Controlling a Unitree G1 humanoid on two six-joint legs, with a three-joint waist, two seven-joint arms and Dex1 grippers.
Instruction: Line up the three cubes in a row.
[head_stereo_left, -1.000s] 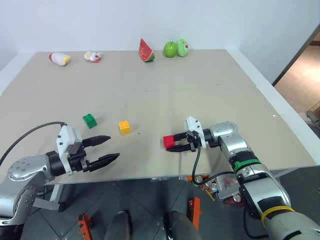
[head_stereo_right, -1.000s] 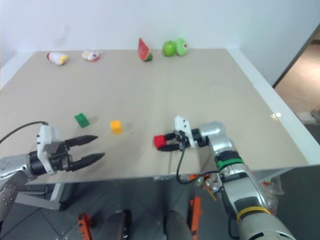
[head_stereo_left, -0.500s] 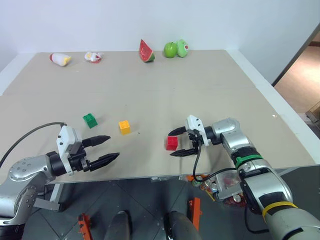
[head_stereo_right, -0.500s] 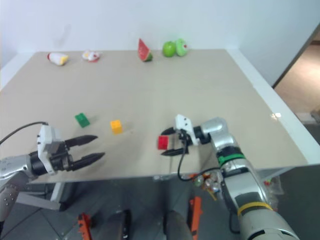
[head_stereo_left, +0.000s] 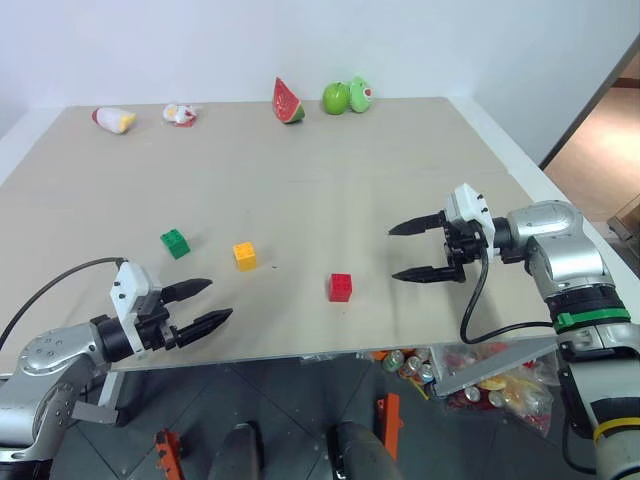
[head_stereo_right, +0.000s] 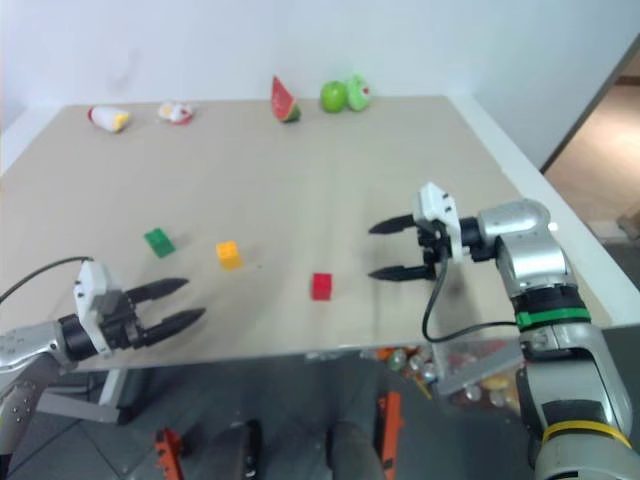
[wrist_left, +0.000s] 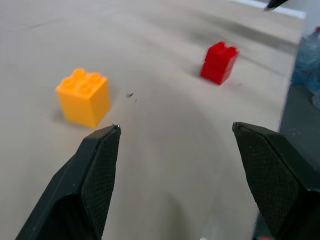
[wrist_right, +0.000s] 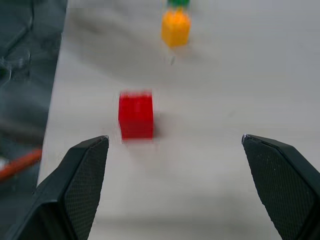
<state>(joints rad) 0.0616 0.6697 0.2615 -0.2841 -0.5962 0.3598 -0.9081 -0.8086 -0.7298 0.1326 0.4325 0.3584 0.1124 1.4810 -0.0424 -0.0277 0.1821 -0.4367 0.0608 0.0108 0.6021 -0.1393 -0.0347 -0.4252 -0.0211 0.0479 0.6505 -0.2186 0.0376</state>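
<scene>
Red studded plastic brick cube (head_stereo_left: 340, 287) is now sitting free on the beige tabletop (head_stereo_left: 330, 180), near the front edge; a second ago the right gripper (head_stereo_left: 418, 250) was clamped on it, half a second ago the jaws were opening around it, and now that gripper is hanging up and off to the cube's 2 o'clock, fingers spread wide, nothing between them. So the red one is looking released and placed. Yellow-orange studded brick cube (head_stereo_left: 245, 255) is sitting at the red cube's 10 o'clock, and the green studded brick cube (head_stereo_left: 175, 242) is further along at roughly the same bearing, so the three are running in a rough diagonal, well apart from each other and unevenly spaced: red–yellow gap is looking wider than yellow–green. My read: the row is arguably there but loose; tightening the spacing may still be needed. Left gripper (head_stereo_left: 198, 305) is hovering at the front edge, at the yellow cube's 7 o'clock, fingers apart and empty, much as it was a second ago. View differences: the head views are giving the whole layout plus the toy watermelon slice (head_stereo_left: 287, 101) and green apple (head_stereo_left: 337, 97) at the far edge, untouched. Left wrist view is showing yellow and red close up with studs upright and both flat on the table, green not in it. Right wrist view is sighting down the line: red nearest, yellow beyond, green just past yellow, close to collinear, with red sitting slightly off that axis.
</scene>
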